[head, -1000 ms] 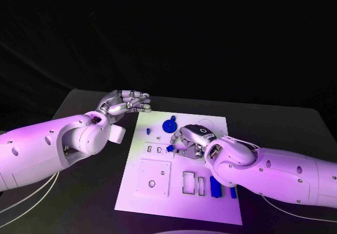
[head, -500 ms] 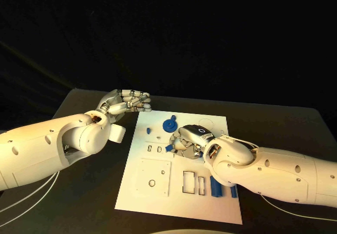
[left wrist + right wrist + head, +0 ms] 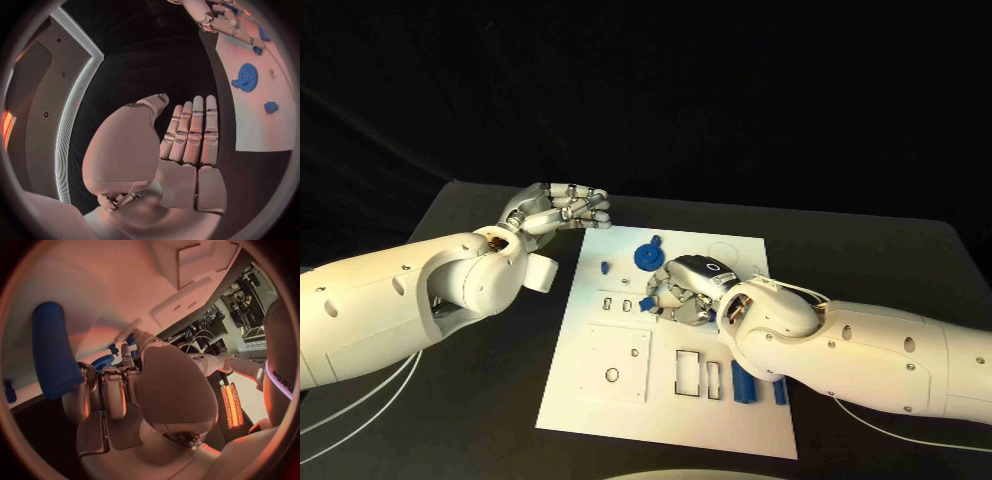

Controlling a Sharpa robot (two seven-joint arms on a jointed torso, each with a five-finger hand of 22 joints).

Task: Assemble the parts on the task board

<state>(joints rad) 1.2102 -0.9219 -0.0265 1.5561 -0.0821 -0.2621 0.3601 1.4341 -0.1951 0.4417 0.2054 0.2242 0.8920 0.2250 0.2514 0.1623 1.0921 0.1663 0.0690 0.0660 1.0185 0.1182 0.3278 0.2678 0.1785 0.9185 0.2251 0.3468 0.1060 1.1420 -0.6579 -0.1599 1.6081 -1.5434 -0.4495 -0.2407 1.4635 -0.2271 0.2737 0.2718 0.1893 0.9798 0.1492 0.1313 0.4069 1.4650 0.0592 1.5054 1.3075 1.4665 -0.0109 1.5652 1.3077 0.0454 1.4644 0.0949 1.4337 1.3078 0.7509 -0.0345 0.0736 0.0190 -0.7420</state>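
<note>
left hand (image 3: 561, 211) off task board (image 3: 610, 395) edge

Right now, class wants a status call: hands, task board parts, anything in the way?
Left hand part open, holding nothing, at board's far left corner. Right hand above task board, near a small blue part; grip unclear. Blue gear clear beyond.

Left hand (image 3: 564, 211) hovers with fingers extended; right hand (image 3: 687, 291) is curled, palm down.
</note>
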